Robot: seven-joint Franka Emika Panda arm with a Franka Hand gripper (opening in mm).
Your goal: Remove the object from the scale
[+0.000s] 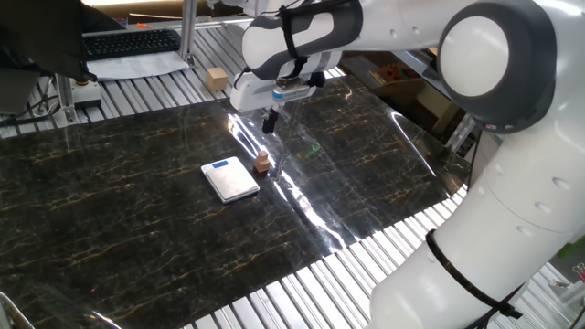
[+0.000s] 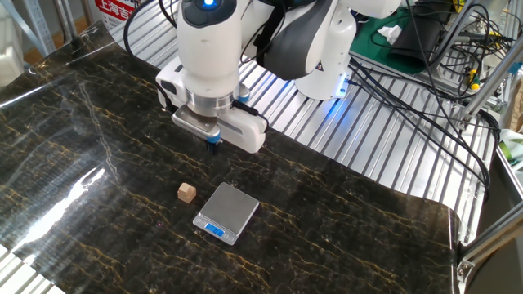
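Note:
The tiny tan-brown block [image 1: 262,163] lies on the dark marble-patterned mat just right of the scale [image 1: 229,179], touching nothing else. The scale is flat and silvery with a blue display strip, and its platform is bare. In the other fixed view the block [image 2: 187,192] sits left of the scale [image 2: 226,212]. My gripper [image 1: 270,122] hangs above and behind the block, fingers together and holding nothing. It also shows in the other fixed view [image 2: 212,145], above the mat.
A larger light-tan cube [image 1: 217,79] sits on the slatted metal table behind the mat. A keyboard [image 1: 128,42] lies at the back left. Cables [image 2: 425,90] trail over the slats near the robot base.

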